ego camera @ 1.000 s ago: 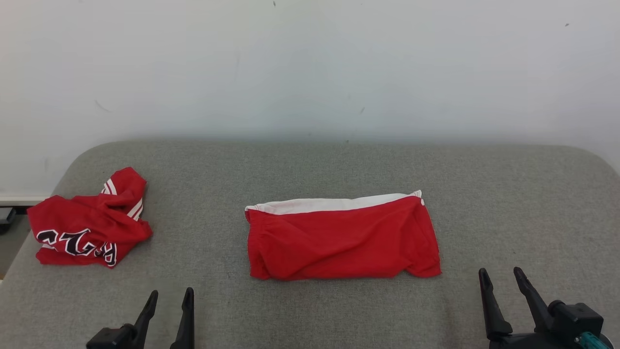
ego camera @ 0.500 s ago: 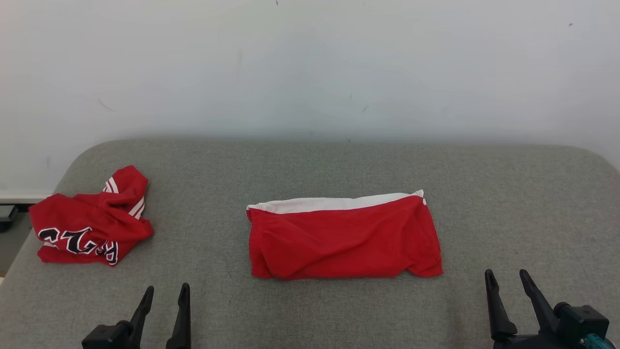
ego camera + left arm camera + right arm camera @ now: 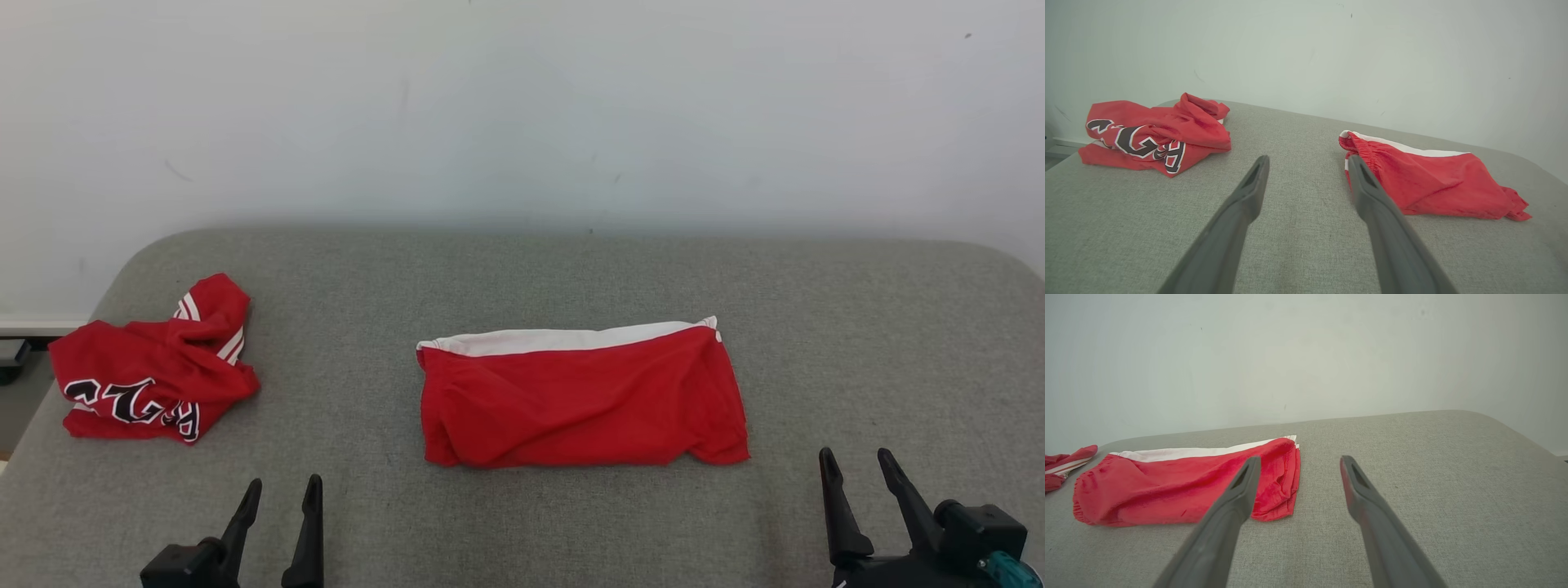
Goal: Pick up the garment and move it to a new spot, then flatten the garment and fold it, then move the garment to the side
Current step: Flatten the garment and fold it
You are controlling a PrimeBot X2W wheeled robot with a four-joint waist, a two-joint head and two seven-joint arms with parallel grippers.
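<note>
A folded red garment [image 3: 580,400] with a white band along its far edge is lying flat at the centre of the head view, on the grey padded surface [image 3: 571,269]. A crumpled red jersey [image 3: 151,388] with black lettering is sitting at the middle left, well apart from it. The left gripper [image 3: 284,483] is pointing up at the lower left and the right gripper [image 3: 856,454] at the lower right, each with fingers spread apart, gripping nothing and clear of the cloth. A white wall [image 3: 522,106] is standing behind, across the top.
</note>
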